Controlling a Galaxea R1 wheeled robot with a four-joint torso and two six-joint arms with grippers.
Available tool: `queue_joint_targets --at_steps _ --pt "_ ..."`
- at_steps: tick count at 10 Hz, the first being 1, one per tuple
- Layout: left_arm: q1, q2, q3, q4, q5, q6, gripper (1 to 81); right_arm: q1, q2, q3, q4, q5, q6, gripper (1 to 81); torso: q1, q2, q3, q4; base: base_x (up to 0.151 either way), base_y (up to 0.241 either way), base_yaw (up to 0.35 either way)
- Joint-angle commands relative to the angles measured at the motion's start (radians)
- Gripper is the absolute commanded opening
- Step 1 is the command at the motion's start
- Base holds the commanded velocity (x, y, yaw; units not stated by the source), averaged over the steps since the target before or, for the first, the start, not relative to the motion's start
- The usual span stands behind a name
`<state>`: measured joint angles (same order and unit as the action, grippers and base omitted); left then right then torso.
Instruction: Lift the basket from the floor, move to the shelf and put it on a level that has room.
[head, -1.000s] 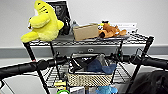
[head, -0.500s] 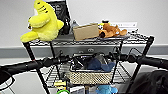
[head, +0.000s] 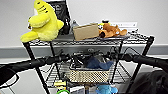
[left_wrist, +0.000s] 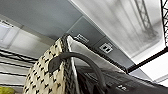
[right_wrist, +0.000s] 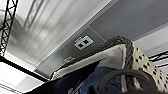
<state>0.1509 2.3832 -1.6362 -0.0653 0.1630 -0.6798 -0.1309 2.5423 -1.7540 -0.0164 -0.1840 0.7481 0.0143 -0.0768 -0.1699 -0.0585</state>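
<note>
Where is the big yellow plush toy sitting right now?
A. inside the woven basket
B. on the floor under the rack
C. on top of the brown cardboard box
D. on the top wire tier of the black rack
D: the big yellow plush toy sits on the top wire tier of the black metal rack, beside the brown cardboard box, well above the beige woven basket.

basket (head: 89, 75) on the shelf's (head: 140, 40) middle tier, between both arms; plush toy (head: 42, 23) on top tier left, cardboard box (head: 85, 31) centre, stuffed animal (head: 112, 30) right of box
</note>
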Motion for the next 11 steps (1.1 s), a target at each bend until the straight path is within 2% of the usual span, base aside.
queue_joint_targets --at_steps 1,6,7,8,11 --pt "-0.202 -0.004 0.024 0.012 -0.022 -0.004 1.0 0.167 0.008 0.018 -0.025 0.051 -0.015 1.0 0.000 0.000 0.000 0.000 0.000 0.000 0.000" --pt "-0.196 -0.031 0.073 0.016 -0.022 -0.001 1.0 0.161 -0.018 0.059 -0.026 0.051 -0.013 1.0 0.000 0.000 0.000 0.000 0.000 0.000 0.000" --pt "-0.197 -0.038 0.085 0.016 -0.022 0.000 81.1 0.161 -0.021 0.062 -0.025 0.051 -0.012 1.0 0.000 0.000 0.000 0.000 0.000 0.000 0.000" --pt "-0.198 -0.044 0.093 0.019 -0.022 0.002 81.1 0.159 -0.023 0.059 -0.014 0.051 -0.012 81.1 0.000 0.000 0.000 0.000 0.000 0.000 0.000" --pt "-0.190 -0.073 0.120 0.012 -0.022 0.000 81.1 0.153 -0.050 0.082 -0.010 0.051 -0.010 81.1 0.000 0.000 0.000 0.000 0.000 0.000 0.000"
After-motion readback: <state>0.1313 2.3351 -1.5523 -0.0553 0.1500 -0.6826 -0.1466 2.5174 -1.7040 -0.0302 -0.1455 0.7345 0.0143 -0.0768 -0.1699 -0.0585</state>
